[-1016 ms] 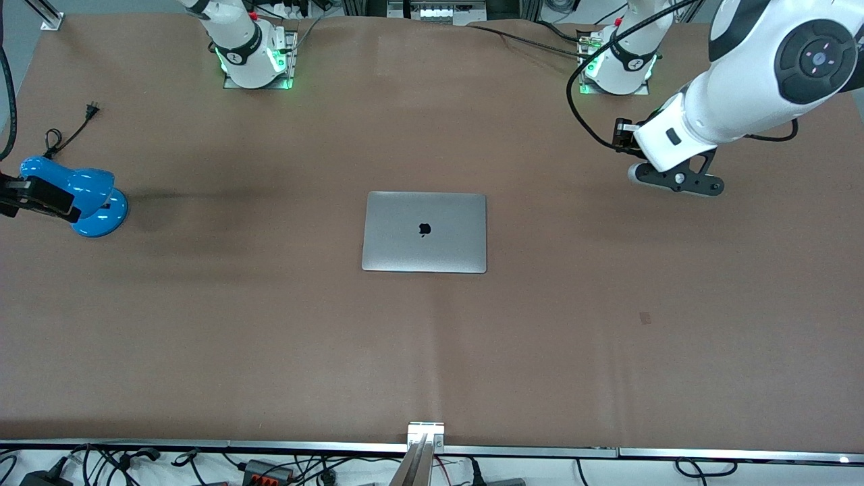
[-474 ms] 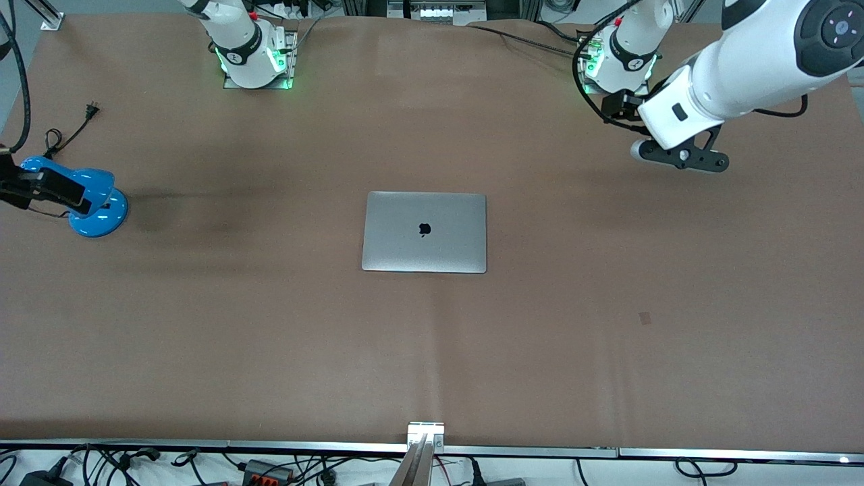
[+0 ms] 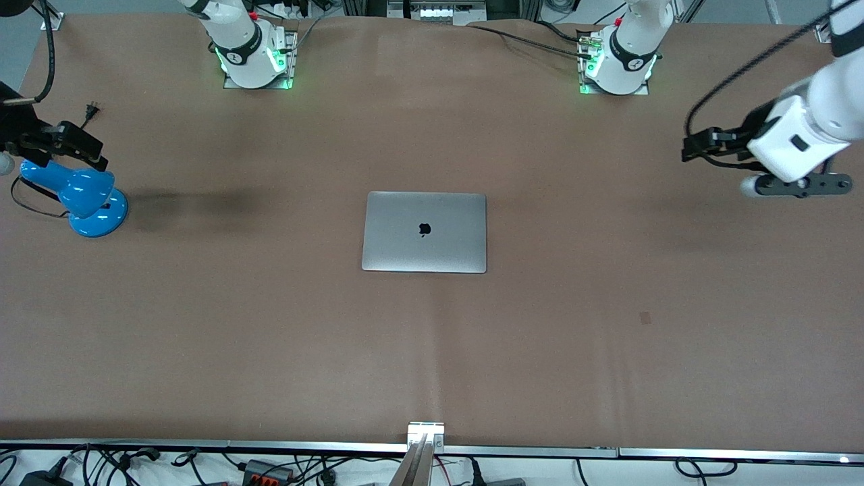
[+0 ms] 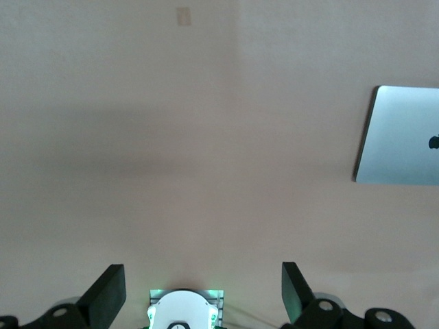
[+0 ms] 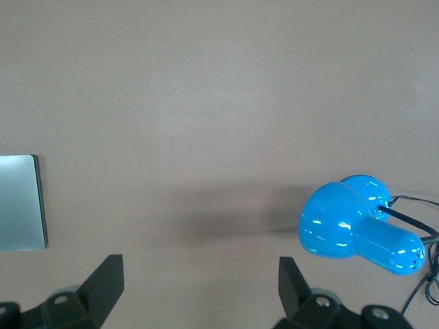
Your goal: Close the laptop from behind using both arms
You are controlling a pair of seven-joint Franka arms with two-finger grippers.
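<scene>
The silver-grey laptop lies shut and flat at the middle of the table, black apple logo up. It also shows in the left wrist view and, as one edge, in the right wrist view. My left gripper hangs in the air over the table at the left arm's end, well away from the laptop, open and empty. My right gripper is over the blue lamp at the right arm's end, open and empty.
A blue desk lamp stands at the right arm's end, its cord and plug trailing on the table; it also shows in the right wrist view. The arm bases stand along the back edge.
My left gripper has swung away from the laptop toward the left arm's end of the table. My right gripper has drawn away from the lamp. The laptop has not moved.
</scene>
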